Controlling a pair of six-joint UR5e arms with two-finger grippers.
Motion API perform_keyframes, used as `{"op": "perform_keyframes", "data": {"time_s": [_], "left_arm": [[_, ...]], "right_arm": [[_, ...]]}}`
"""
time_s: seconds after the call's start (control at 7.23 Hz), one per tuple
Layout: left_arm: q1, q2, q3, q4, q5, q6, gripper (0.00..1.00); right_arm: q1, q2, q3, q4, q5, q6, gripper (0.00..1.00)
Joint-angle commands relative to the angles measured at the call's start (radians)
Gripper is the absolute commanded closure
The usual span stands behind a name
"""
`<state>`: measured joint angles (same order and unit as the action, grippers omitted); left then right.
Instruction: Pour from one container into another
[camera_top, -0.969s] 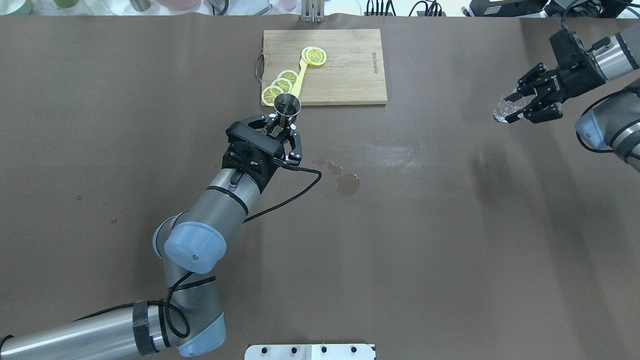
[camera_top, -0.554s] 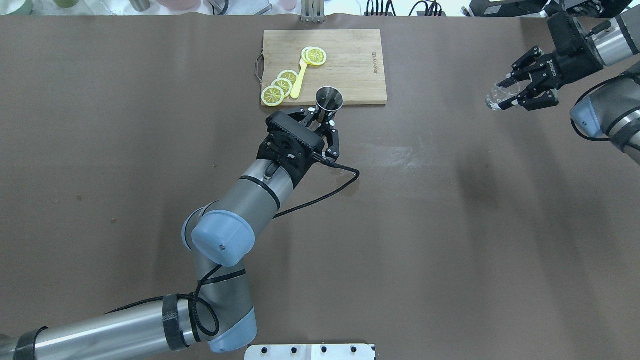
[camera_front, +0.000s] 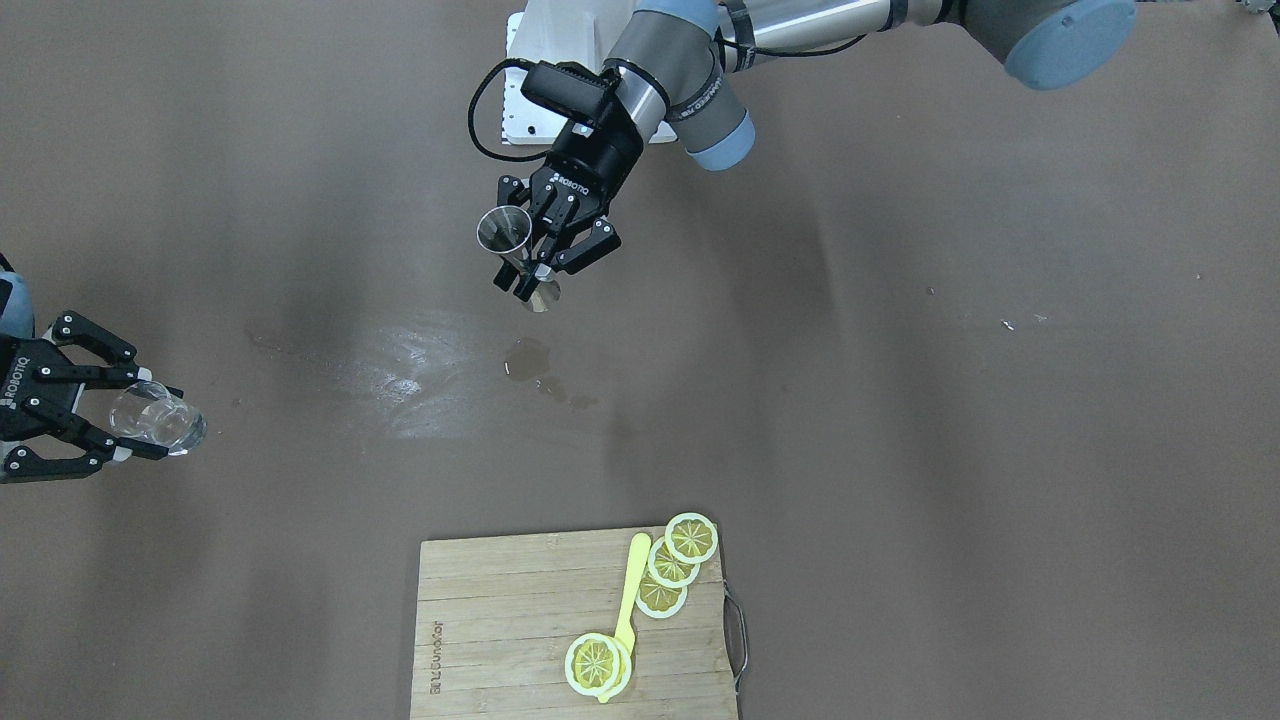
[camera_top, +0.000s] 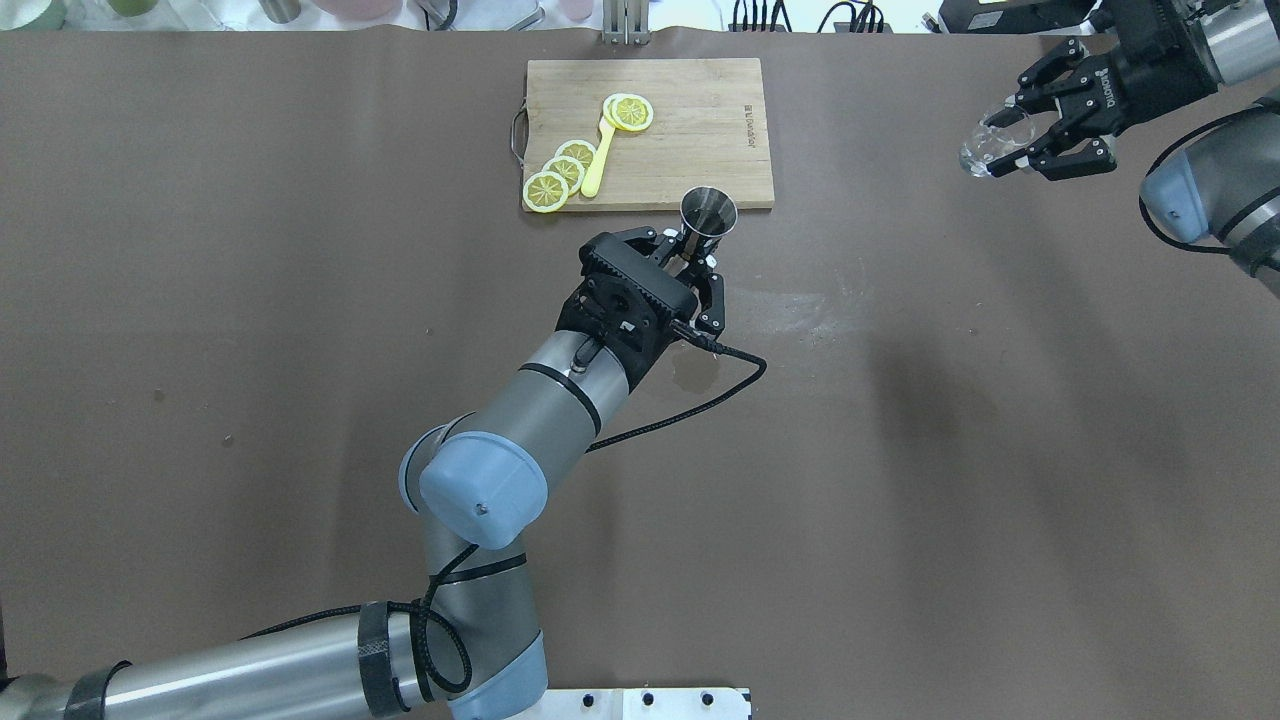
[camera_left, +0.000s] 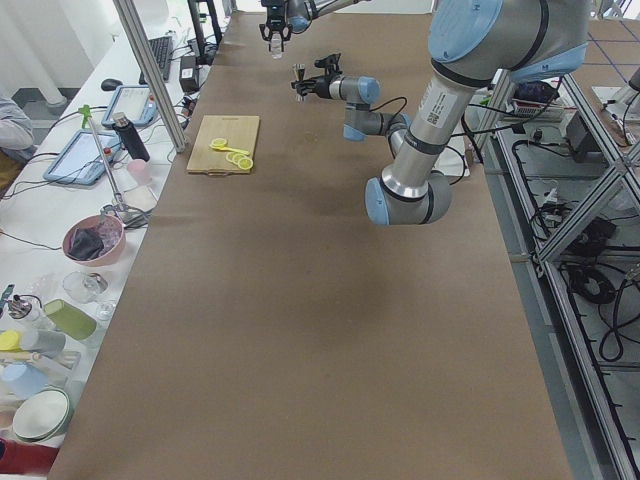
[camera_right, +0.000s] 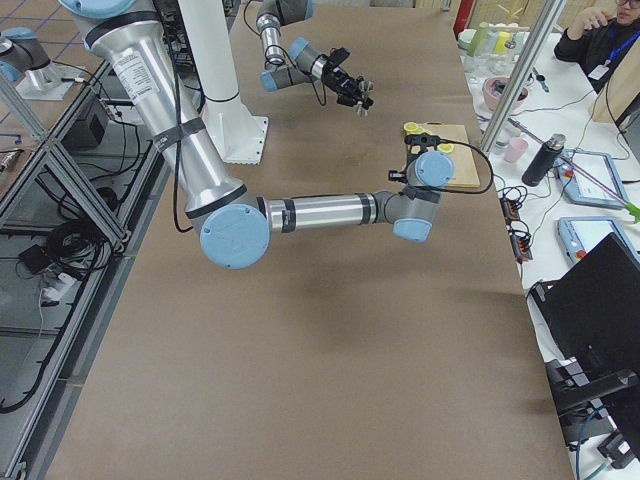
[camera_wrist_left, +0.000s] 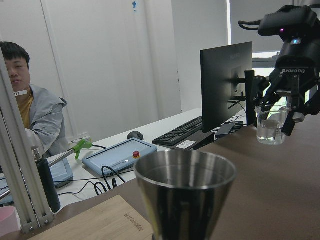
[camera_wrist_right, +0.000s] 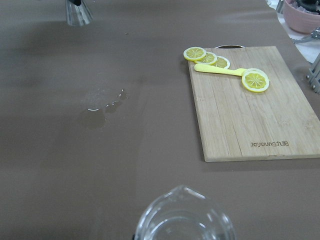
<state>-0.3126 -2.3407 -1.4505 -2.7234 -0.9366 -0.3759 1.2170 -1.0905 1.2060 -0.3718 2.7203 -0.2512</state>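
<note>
The left jaws are clamped on the thin middle of a shiny metal cup (camera_top: 708, 212). It is held up in the air, standing straight, over the middle of the bench (camera_top: 200, 300), just on the near side of the wooden board (camera_top: 700, 130). The right jaws are clamped on a small clear glass (camera_top: 988, 148), up in the air at the far right. The glass has some water in it. The metal cup looks empty, I think.

The two cups are well apart, so no pouring has begun. This looks like the step of bringing them together. Next, the glass and the metal cup must come close, with the lip of the glass right over the open mouth of the metal cup. Then the glass should tip slowly. The metal cup has a small mouth, so a quick tip could spill.

The bench has a brown cover. A wet patch (camera_top: 695, 368) sits near the middle. On the board lie lemon slices (camera_top: 546, 190) and a yellow stick (camera_top: 598, 160). Past the far edge of the bench there is a desk with a dark screen (camera_wrist_left: 225, 85), and a person (camera_wrist_left: 30, 115) sits there.
</note>
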Motion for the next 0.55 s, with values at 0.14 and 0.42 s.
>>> {"op": "perform_keyframes", "data": {"time_s": [0.14, 0.42], "left_arm": [[0.001, -0.08, 0.077, 0.002, -0.065, 0.0, 1.0], [0.001, -0.078, 0.076, 0.001, -0.061, 0.0, 1.0]], "right_arm": [[-0.031, 0.009, 0.195, -0.303, -0.106, -0.18, 1.0], [-0.081, -0.003, 0.355, -0.592, -0.209, -0.34, 1.0]]}}
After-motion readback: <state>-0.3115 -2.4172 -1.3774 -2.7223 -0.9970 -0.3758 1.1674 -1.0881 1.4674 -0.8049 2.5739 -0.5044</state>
